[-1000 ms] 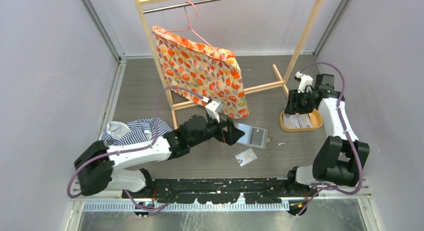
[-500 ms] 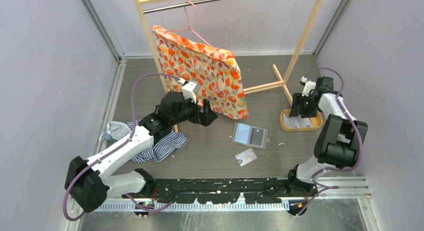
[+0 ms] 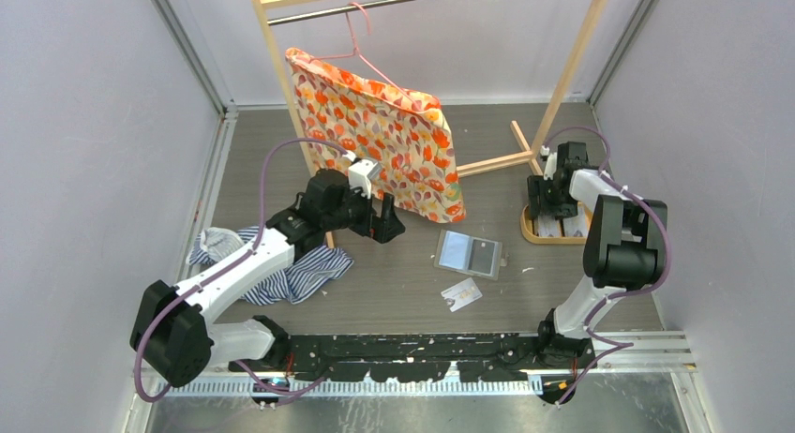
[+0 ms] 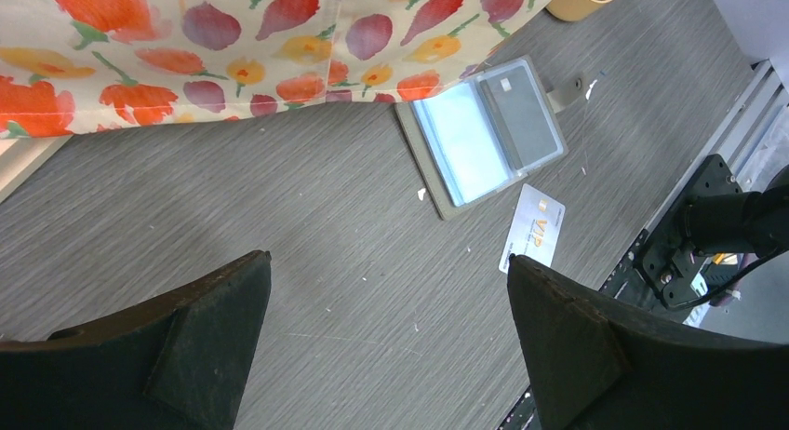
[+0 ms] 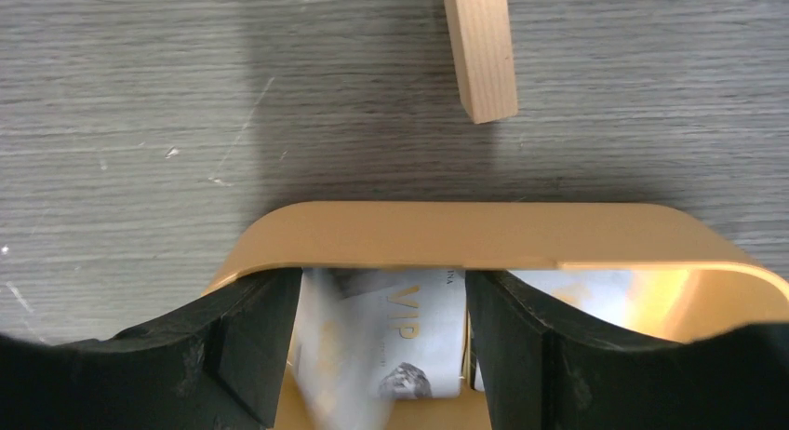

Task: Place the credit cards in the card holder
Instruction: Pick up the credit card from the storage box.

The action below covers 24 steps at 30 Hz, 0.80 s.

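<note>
Since a second ago the left arm has swung back from over the card holder (image 3: 468, 254). The right arm has drawn in over the left end of the wooden tray (image 3: 555, 240).

The left gripper (image 4: 389, 262) hangs spread wide and empty near the flowered dress (image 3: 384, 124). The right gripper (image 5: 383, 276) stands with its jaws well apart either side of a pale VIP card (image 5: 409, 346) lying in the tray, not yet clamped.

The holder lies open on the table, with a loose card (image 3: 461, 293) just beside it. Cards in the tray seem to overlap, so a close could lift two, or a finger could catch the rim and drag the tray.

The rack foot (image 5: 479, 48) sits near beyond the tray, and the dress hem hangs close to the holder. A striped cloth (image 3: 281, 269) lies under the left arm.
</note>
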{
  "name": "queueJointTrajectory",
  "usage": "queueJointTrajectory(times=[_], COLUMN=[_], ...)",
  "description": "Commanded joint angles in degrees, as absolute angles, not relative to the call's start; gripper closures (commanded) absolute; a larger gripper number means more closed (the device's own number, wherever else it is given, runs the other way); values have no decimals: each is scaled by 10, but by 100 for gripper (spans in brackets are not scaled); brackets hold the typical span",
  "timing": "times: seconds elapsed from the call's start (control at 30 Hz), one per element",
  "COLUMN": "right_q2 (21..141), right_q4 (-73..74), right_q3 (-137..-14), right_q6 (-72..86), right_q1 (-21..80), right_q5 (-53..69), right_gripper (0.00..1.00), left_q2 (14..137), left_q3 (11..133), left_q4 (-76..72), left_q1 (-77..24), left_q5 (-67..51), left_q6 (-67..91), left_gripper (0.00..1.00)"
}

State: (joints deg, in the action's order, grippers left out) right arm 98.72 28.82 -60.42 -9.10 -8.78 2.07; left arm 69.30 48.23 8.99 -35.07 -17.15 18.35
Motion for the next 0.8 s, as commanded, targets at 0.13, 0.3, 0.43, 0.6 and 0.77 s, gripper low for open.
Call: queueJointTrajectory(times=[0.13, 0.3, 0.43, 0.6, 0.77], right_q2=[1031, 992, 996, 1013, 1034], right_q4=[310, 307, 318, 324, 338], right_q3=[-602, -594, -594, -598, -601], right_q6=[-90, -96, -101, -102, -107], right_q1=[-88, -88, -88, -88, -80], right_q5=[-25, 18, 36, 19, 23], right_gripper=[33, 42, 55, 45, 51], left_q2=[679, 672, 667, 652, 643], left_q3=[474, 471, 468, 453, 438], left_q4=[78, 81, 79, 70, 58], left_q1=[-348, -347, -347, -347, -348], left_q5=[-180, -178, -179, -177, -179], left_q6=[181, 181, 184, 194, 207], left_gripper=[0, 0, 0, 0, 0])
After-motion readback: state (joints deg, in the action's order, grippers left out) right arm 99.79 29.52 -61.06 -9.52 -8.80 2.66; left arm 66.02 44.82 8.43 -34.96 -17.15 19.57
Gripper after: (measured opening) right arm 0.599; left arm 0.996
